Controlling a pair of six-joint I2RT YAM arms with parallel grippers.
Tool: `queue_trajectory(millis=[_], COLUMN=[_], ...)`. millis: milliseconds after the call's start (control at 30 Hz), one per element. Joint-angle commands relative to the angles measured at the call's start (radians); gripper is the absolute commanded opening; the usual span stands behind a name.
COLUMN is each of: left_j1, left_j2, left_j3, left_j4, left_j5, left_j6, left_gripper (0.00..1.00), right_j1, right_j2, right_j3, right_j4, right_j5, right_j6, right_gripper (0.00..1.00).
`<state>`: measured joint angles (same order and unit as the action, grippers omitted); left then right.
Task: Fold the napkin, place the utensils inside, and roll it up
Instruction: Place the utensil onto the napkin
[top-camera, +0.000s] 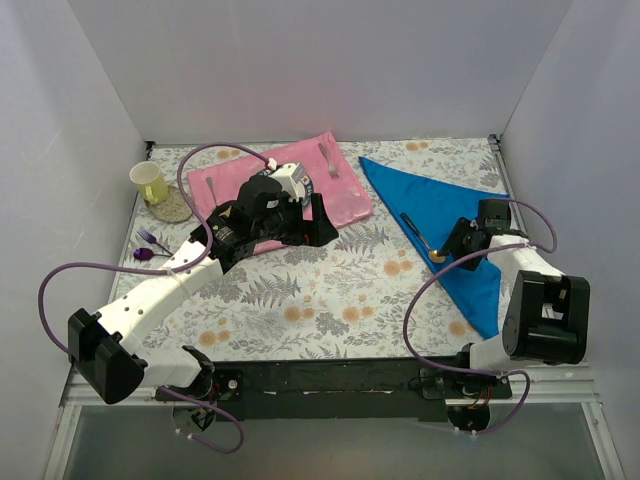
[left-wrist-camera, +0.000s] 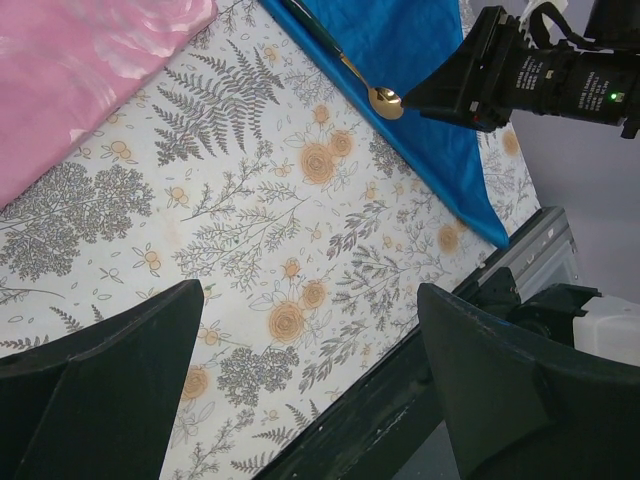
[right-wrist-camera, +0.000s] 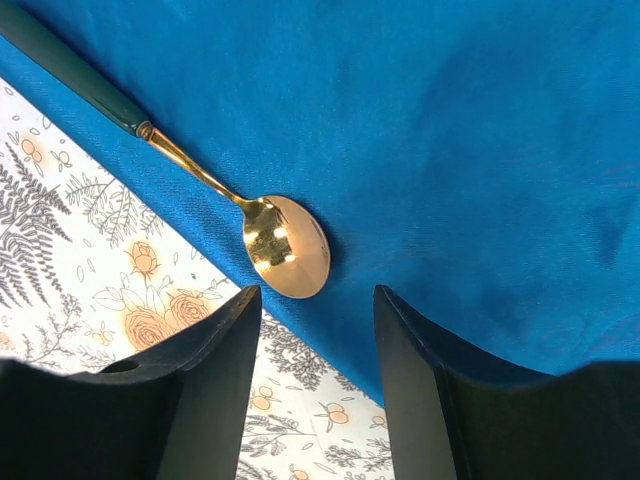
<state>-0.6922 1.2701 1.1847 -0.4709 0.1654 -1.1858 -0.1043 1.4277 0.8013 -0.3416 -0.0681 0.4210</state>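
Note:
The blue napkin (top-camera: 440, 205) lies folded into a triangle on the right of the table. On its left edge rests the spoon (top-camera: 415, 230), dark handle pointing away and gold bowl near me. My right gripper (top-camera: 452, 242) hovers just beside the bowl. In the right wrist view the spoon (right-wrist-camera: 275, 240) sits just ahead of the gripper (right-wrist-camera: 318, 340), whose jaws stand open over the edge of the napkin (right-wrist-camera: 460, 150) with nothing between them. My left gripper (top-camera: 324, 226) hangs wide open at the near right corner of the pink mat, and in its own view (left-wrist-camera: 310, 340) it holds nothing.
A pink placemat (top-camera: 290, 180) lies at the back centre with a silver fork (top-camera: 328, 160) on it. A yellow cup (top-camera: 150, 183) stands on a coaster at the far left, with a purple fork and spoon (top-camera: 150, 245) in front of it. White walls enclose three sides.

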Motion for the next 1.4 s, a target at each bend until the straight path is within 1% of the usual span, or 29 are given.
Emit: queue_trajectory(millis=[0, 100, 167, 400, 533, 600, 733, 800, 1033, 1133, 1200, 1300, 1333, 1367], left_j1=[-0.003, -0.003, -0.003, -0.004, -0.004, -0.004, -0.004, -0.004, -0.004, -0.004, -0.004, -0.004, -0.004, -0.004], left_j2=[-0.011, -0.003, -0.002, 0.005, 0.006, 0.006, 0.011, 0.012, 0.011, 0.009, 0.008, 0.006, 0.005, 0.005], left_j3=[0.027, 0.035, 0.038, 0.041, 0.046, 0.047, 0.049, 0.049, 0.044, 0.043, 0.043, 0.041, 0.039, 0.038], left_j4=[-0.011, -0.014, -0.015, -0.018, -0.021, -0.023, -0.02, -0.018, -0.014, -0.015, -0.015, -0.017, -0.017, -0.015], left_j5=[-0.01, -0.01, -0.017, -0.017, -0.02, -0.021, -0.014, -0.012, -0.007, -0.007, -0.012, -0.012, -0.012, -0.013], left_j6=[0.017, 0.02, 0.022, 0.025, 0.026, 0.026, 0.025, 0.023, 0.018, 0.02, 0.023, 0.023, 0.022, 0.023], left_gripper=[0.89, 0.89, 0.89, 0.89, 0.88, 0.88, 0.88, 0.88, 0.88, 0.88, 0.88, 0.88, 0.88, 0.88], right_j1=[-0.005, -0.012, -0.017, -0.035, -0.061, -0.074, -0.086, -0.086, -0.09, -0.09, -0.09, -0.094, -0.095, -0.097], right_j2=[0.031, 0.045, 0.054, 0.04, 0.033, 0.022, 0.02, 0.027, 0.036, 0.05, 0.053, 0.043, 0.042, 0.037], right_j3=[-0.042, -0.063, -0.063, -0.086, -0.108, -0.117, -0.117, -0.113, -0.125, -0.123, -0.123, -0.129, -0.131, -0.131], right_j4=[0.105, 0.144, 0.147, 0.151, 0.176, 0.184, 0.19, 0.187, 0.211, 0.214, 0.211, 0.194, 0.193, 0.187], right_j5=[-0.082, -0.102, -0.099, -0.073, -0.088, -0.09, -0.124, -0.145, -0.174, -0.18, -0.182, -0.18, -0.182, -0.18], right_j6=[0.071, 0.091, 0.102, 0.13, 0.157, 0.166, 0.185, 0.191, 0.222, 0.231, 0.239, 0.243, 0.245, 0.245], right_gripper=[0.56, 0.5, 0.43, 0.42, 0.41, 0.36, 0.34, 0.31, 0.3, 0.27, 0.23, 0.22, 0.18, 0.18])
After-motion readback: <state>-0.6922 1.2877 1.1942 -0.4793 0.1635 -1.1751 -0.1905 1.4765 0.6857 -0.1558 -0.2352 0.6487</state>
